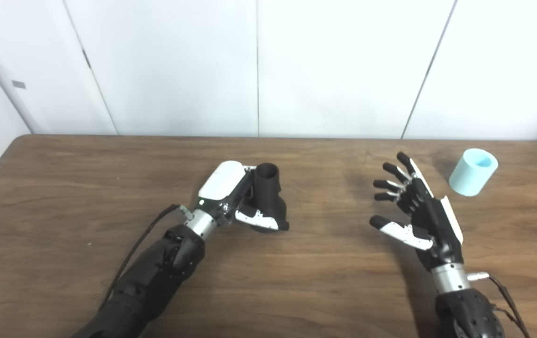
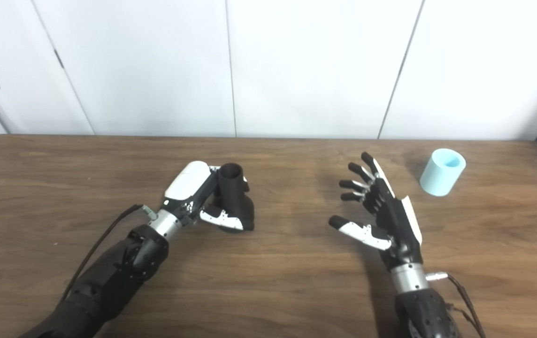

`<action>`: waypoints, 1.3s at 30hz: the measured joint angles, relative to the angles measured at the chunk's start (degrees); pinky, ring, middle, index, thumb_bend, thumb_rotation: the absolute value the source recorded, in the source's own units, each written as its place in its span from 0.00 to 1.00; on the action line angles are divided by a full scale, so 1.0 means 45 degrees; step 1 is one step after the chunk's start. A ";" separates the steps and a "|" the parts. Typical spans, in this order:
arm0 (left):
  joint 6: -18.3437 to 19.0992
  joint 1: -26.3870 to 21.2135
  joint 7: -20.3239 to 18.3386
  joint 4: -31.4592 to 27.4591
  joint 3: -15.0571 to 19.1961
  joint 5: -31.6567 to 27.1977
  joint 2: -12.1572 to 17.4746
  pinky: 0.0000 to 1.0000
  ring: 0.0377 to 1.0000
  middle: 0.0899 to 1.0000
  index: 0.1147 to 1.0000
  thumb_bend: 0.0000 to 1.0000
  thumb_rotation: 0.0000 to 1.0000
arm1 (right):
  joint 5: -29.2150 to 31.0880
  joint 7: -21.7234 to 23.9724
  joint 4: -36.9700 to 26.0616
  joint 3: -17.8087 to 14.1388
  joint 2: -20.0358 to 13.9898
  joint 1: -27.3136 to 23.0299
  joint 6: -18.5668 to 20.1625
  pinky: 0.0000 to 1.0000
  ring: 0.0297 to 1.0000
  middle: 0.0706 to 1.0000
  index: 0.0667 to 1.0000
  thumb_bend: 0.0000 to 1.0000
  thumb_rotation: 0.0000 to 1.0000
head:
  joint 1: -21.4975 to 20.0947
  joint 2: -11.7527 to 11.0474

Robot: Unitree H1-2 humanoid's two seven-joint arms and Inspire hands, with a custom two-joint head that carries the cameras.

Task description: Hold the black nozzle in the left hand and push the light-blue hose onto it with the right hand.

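Note:
The black nozzle (image 1: 268, 190) stands upright near the table's middle, its open neck pointing up. My left hand (image 1: 235, 197) is wrapped around it, thumb across the wide base and fingers behind the neck, so the nozzle's back side is hidden. The light-blue hose (image 1: 473, 172), a short hollow cylinder, stands upright at the far right of the table. My right hand (image 1: 414, 209) hovers open to the left of the hose and a little nearer to me, fingers spread and palm facing left, holding nothing and well apart from the hose.
The brown wooden table (image 1: 109, 188) ends at a white panelled wall (image 1: 259, 65) behind. A black cable (image 1: 141, 239) runs along my left forearm, and another leaves my right wrist (image 1: 503, 291).

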 measured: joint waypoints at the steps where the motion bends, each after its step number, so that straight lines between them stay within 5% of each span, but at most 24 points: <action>1: 0.0001 0.0002 -0.0008 -0.0001 0.0003 -0.0012 0.0000 0.32 0.36 0.39 0.47 0.52 0.00 | -0.0021 0.0000 -0.0094 -0.0005 -0.0035 -0.0004 0.0004 0.64 0.72 0.86 0.92 0.88 0.32 | -0.0097 0.0000; 8: 0.0000 0.0004 0.0052 -0.0002 -0.0026 0.0039 0.0021 0.32 0.36 0.39 0.47 0.52 0.00 | -0.0907 -0.0032 -0.1618 -0.0034 -0.0234 -0.0071 0.0891 0.65 0.74 0.86 0.92 0.86 0.25 | -0.1754 -0.0253; 14: -0.0017 0.0005 0.0076 -0.0002 -0.0063 0.0040 0.0094 0.33 0.38 0.39 0.46 0.52 0.00 | -0.3397 -0.0059 -0.4105 -0.0189 -0.0879 -0.1461 0.4032 0.58 0.72 0.86 0.91 0.87 0.16 | -0.3164 -0.0684; 19: -0.0154 -0.0016 0.0098 -0.0003 -0.0168 0.0043 0.0148 0.33 0.37 0.43 0.46 0.50 0.00 | -0.4803 -0.0059 -0.4919 -0.0602 -0.1789 -0.2916 0.5805 0.61 0.76 0.85 0.89 0.88 0.16 | -0.4529 -0.1191; 27: -0.0462 -0.0097 0.0399 0.0029 -0.0734 -0.0001 0.0411 0.34 0.36 0.42 0.46 0.50 0.00 | -0.8316 -0.0731 -0.2968 -0.0664 -0.4526 -0.3128 0.6014 0.80 0.91 0.93 0.91 0.89 0.29 | -0.5507 -0.1562; 35: -0.0465 -0.0460 0.1024 0.0523 -0.1622 -0.0578 0.0660 0.33 0.36 0.41 0.46 0.50 0.00 | -0.6953 -0.0492 -0.0781 -0.1498 -0.5181 -0.3303 0.6225 0.85 0.94 0.95 0.93 0.95 0.38 | -0.5703 -0.1640; 39: -0.0466 -0.0660 0.1183 0.0806 -0.2013 -0.0926 0.0683 0.34 0.36 0.41 0.46 0.50 0.00 | -0.6506 -0.0291 -0.0001 -0.1590 -0.5211 -0.3529 0.6548 0.78 0.91 0.94 0.93 1.00 0.44 | -0.5723 -0.1719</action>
